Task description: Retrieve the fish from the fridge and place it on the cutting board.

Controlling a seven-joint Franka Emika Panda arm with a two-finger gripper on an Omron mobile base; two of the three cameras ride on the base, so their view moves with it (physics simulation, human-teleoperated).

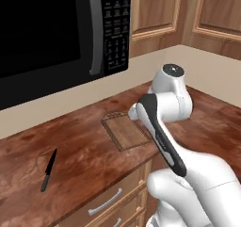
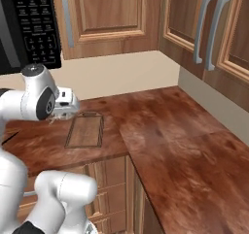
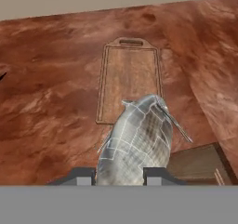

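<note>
The fish (image 3: 137, 139), pale grey-white and scaly, juts out from between my gripper's (image 3: 120, 175) fingertips, which are shut on it. It hangs over the near end of the cutting board (image 3: 130, 79), a small brown wooden board lying flat on the countertop. The base views show the same board (image 1: 124, 132) (image 2: 85, 131) just beyond my hand (image 2: 65, 106), which hovers above its near edge. The fridge is out of view.
A black knife (image 1: 48, 169) lies on the counter left of the board. A black microwave (image 1: 47, 33) hangs above the counter's left part. Wooden wall cabinets (image 2: 107, 14) run along the back and right walls. Drawers with bar handles (image 1: 104, 202) sit below the counter's front edge.
</note>
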